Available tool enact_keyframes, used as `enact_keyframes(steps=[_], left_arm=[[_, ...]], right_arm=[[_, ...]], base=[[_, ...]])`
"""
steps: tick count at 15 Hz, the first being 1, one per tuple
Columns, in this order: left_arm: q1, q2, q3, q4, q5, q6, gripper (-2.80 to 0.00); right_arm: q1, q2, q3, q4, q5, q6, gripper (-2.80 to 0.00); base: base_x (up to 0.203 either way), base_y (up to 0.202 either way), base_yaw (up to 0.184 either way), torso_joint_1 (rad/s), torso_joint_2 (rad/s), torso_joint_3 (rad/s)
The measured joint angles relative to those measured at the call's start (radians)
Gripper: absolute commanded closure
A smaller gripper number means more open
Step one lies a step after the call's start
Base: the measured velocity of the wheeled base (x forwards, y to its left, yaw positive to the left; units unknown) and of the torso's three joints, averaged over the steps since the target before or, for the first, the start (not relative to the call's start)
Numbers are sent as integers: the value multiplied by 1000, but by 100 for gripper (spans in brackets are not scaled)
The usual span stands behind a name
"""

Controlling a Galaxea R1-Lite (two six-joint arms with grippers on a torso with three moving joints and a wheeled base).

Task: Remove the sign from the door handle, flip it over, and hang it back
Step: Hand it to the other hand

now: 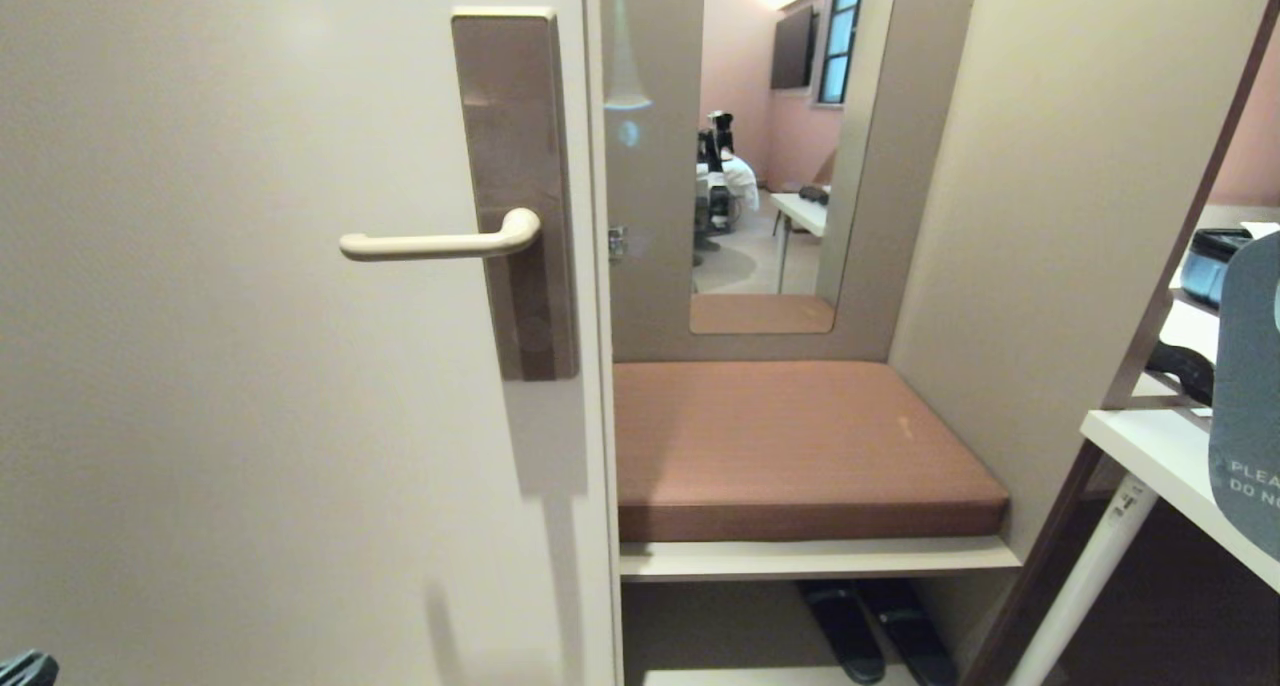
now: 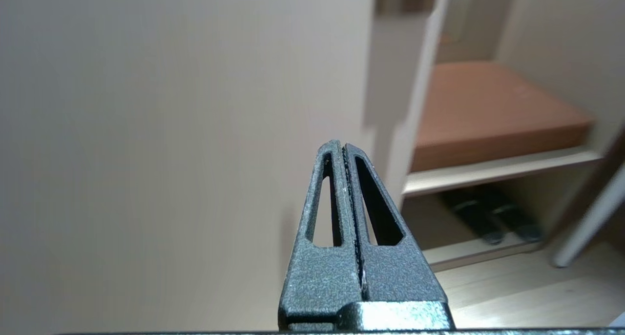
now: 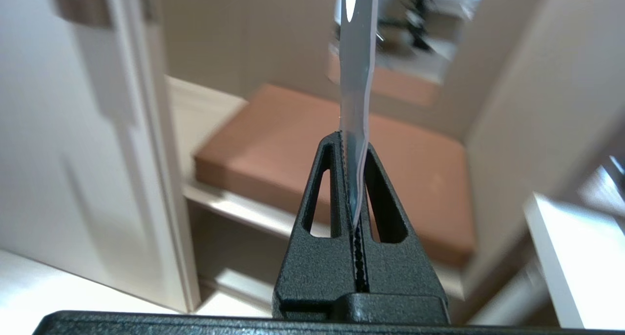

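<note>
The cream door handle (image 1: 440,243) juts left from its tall brown plate (image 1: 515,191) on the beige door, with nothing hanging on it. The sign (image 1: 1247,396) shows its blue-grey "PLEASE DO NOT" face at the head view's far right edge, well off the handle. In the right wrist view the sign (image 3: 359,56) stands edge-on, rising from between the jaws of my right gripper (image 3: 352,142), which is shut on its lower end. My left gripper (image 2: 342,147) is shut and empty, low by the door face; only its tip (image 1: 25,669) shows in the head view's lower left corner.
Right of the door's edge is a niche with a brown cushioned bench (image 1: 800,446), a mirror (image 1: 765,146) above it and dark slippers (image 1: 875,626) beneath. A white table (image 1: 1170,456) with a slanted leg stands at far right, in front of a dark diagonal frame (image 1: 1150,336).
</note>
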Motion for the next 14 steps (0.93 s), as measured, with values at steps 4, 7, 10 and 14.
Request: enact_keyframes(steps=[4, 7, 10, 14], left_arm=[[-108, 174, -70, -130, -46, -62, 0], [-170, 223, -87, -132, -119, -98, 0], [-187, 253, -94, -155, -123, -115, 0], [-244, 308, -101, -252, -124, -179, 0]], right_arm=[[0, 84, -11, -89, 151, 0, 0], [0, 127, -26, -92, 267, 2, 0], [0, 162, -35, -94, 362, 7, 0], [2, 195, -44, -94, 436, 6, 0]], base=[[0, 0, 0, 0, 0, 0], [0, 0, 0, 0, 0, 0], [0, 0, 0, 0, 0, 0], [0, 0, 0, 0, 0, 0]])
